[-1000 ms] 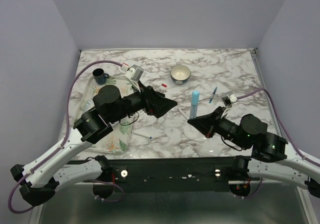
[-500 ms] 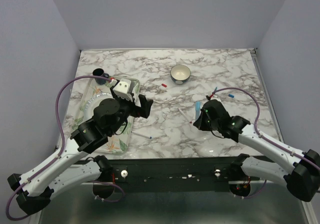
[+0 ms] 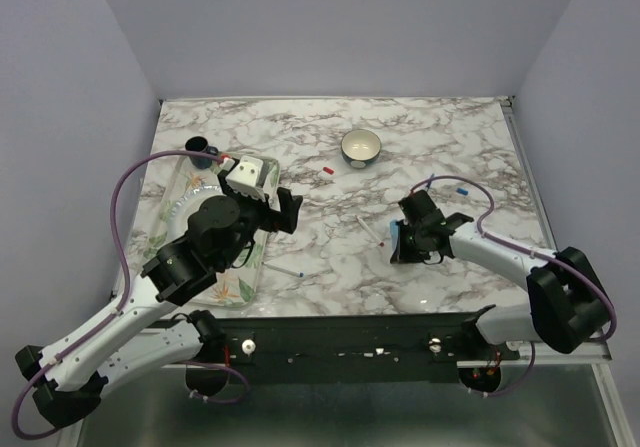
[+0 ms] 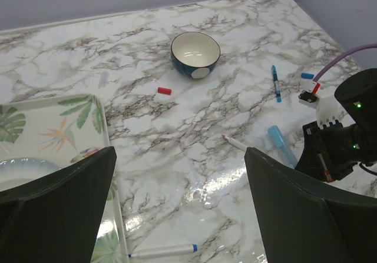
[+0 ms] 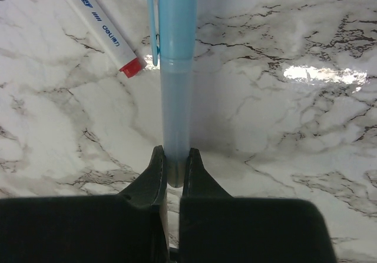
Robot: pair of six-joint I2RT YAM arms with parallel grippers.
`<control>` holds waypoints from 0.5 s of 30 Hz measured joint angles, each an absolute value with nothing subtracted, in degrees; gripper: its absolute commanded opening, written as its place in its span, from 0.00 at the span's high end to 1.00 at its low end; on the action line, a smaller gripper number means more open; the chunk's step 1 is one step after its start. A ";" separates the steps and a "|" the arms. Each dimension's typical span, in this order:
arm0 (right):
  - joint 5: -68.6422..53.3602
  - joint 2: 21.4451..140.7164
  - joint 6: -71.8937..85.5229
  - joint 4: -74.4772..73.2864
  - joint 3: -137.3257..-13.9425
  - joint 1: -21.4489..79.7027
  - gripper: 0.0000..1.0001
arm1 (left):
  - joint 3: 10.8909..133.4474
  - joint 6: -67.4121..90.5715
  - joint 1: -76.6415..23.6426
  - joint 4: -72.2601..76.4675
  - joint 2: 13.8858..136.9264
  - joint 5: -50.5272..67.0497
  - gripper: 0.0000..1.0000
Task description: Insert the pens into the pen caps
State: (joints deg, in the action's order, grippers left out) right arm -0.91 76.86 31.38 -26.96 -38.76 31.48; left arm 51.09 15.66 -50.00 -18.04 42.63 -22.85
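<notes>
The pale blue marker (image 5: 175,69) is lying on the table (image 5: 294,127), and the right tool (image 5: 174,160) is closed at its near end, not holding it. A white pen (image 5: 97,25) with a red tip is lying just beside it. A red cap (image 4: 164,90) is sitting near the bowl (image 4: 195,51). The left tool (image 4: 179,154) is hanging wide open above the table, holding nothing.

Blue lettering (image 5: 107,32) is printed along the barrel of the white pen with the red tip (image 5: 94,19), just left of the pale blue marker (image 5: 175,69); the words cannot be read reliably.
</notes>
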 measured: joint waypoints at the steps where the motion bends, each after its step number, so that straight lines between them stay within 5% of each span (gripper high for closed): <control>1: -0.91 77.38 31.18 -27.09 -39.00 31.35 0.88 | 51.09 15.64 -50.00 -18.04 42.63 -22.83 0.01; 5: -1.10 79.72 30.30 -27.07 -39.29 30.74 0.71 | 51.09 15.66 -50.00 -18.09 42.63 -22.83 0.01; 15: 0.19 79.18 30.20 -28.58 -40.05 30.50 0.59 | 51.09 15.70 -50.00 -18.06 42.41 -23.46 0.01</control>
State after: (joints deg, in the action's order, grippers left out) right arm 0.19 79.18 30.20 -28.58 -40.05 30.50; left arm 51.09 15.70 -50.00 -18.06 42.41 -23.46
